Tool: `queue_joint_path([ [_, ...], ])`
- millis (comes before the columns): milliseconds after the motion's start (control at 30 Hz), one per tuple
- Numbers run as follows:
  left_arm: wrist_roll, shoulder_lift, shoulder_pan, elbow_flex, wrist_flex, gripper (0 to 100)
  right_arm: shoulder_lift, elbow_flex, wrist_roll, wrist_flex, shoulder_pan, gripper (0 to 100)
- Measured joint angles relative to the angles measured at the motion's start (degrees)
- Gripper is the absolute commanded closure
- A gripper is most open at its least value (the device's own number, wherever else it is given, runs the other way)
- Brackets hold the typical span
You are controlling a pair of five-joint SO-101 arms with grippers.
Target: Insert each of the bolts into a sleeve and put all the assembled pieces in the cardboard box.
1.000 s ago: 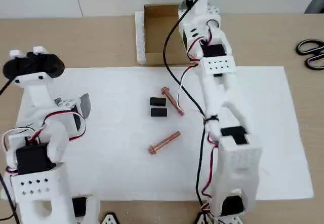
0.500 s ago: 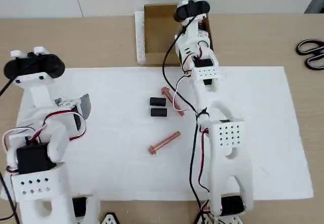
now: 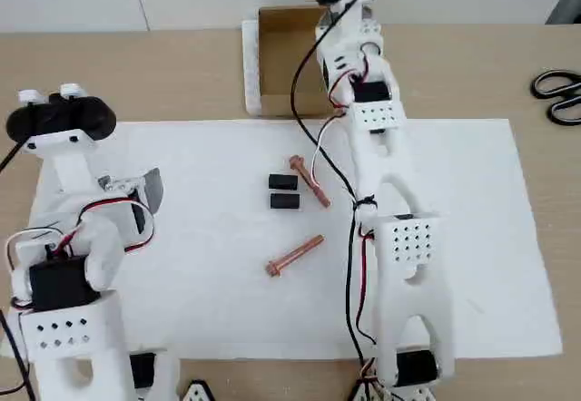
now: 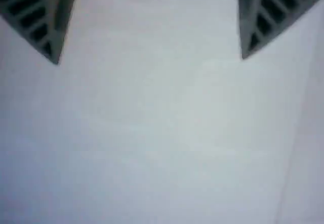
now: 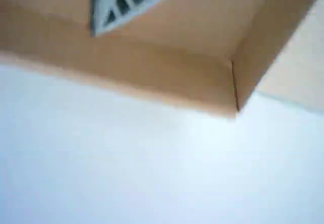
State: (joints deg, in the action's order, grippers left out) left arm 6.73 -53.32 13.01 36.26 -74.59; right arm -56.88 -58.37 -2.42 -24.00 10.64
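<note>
While the left gripper (image 4: 148,59) hangs spread above white paper (image 3: 209,301), the right gripper (image 3: 344,31) hovers over the brown cardboard box (image 3: 287,13), its grip impossible to tell. Two copper-coloured metal bolts (image 3: 295,256) and two black cylindrical sleeves (image 3: 283,182) lie between them.

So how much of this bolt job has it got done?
Nothing looks finished. Both bolts lie bare on the white sheet, the two black sleeves unfilled beside them. The left tool hangs open over the sheet; the right arm is stretched out to the cardboard box, whose visible part shows no pieces. Both insertions and boxing remain.
</note>
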Motion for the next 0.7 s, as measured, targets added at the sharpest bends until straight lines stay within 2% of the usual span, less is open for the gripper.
queue_joint_path([
  [133,0.0,0.0,0.0,0.0,0.0,78,0.0,-14.42,0.0,-12.31,0.09,83.6],
  [300,0.0,0.0,0.0,0.0,0.0,78,0.18,-32.88,0.0,-34.46,1.76,83.6],
  [533,1.49,0.0,0.53,0.0,0.0,78,6.24,-35.16,0.0,-65.76,6.15,83.6],
  [700,3.08,0.0,6.24,0.0,0.0,78,9.32,-35.16,0.0,-71.65,9.05,83.7],
])
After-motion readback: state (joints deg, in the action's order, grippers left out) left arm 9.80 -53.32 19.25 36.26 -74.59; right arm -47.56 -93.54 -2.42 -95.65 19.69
